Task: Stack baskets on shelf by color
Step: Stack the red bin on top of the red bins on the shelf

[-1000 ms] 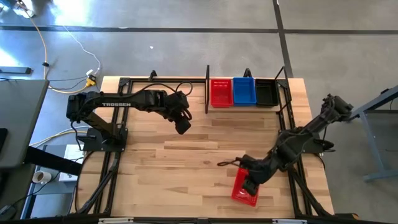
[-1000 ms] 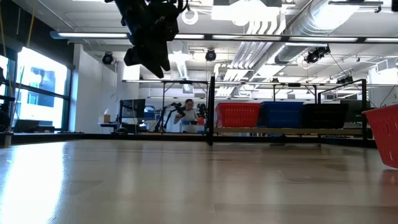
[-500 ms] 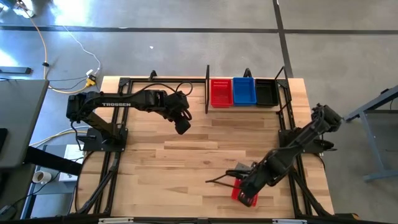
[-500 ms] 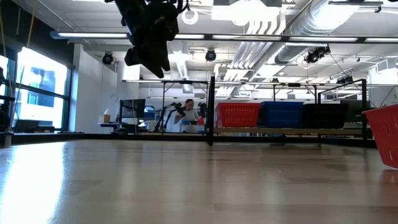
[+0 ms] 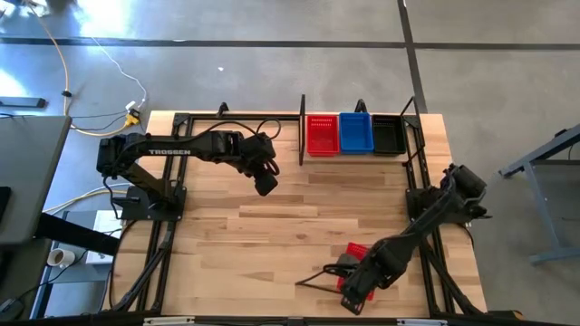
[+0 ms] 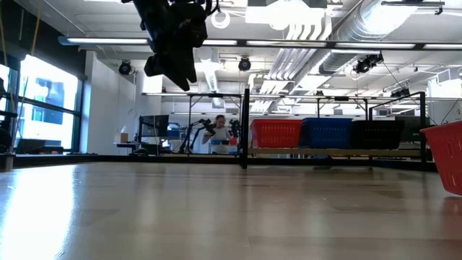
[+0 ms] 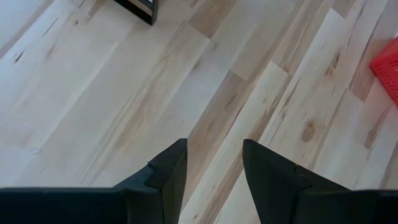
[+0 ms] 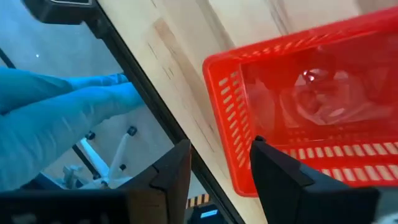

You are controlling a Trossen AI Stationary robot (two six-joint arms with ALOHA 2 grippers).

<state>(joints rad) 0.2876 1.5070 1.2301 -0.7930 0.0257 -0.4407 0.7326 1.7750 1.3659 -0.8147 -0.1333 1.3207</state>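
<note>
Hovering over the loose red basket [image 8: 298, 106] near the table edge, right gripper [image 8: 217, 174] spread; left gripper [image 7: 212, 168] spread too, hanging mid-table.

Both arms are showing as matte black, built from slim jointed links. The left arm [image 5: 181, 149] is wearing white "TROSSEN" lettering along its upper link, with a thin black cable looping above its wrist. The right arm [image 5: 426, 222] is trailing a dark cable near its wrist. Each gripper's fingers [image 7: 166, 171] are showing as blunt, angular black wedges.
</note>
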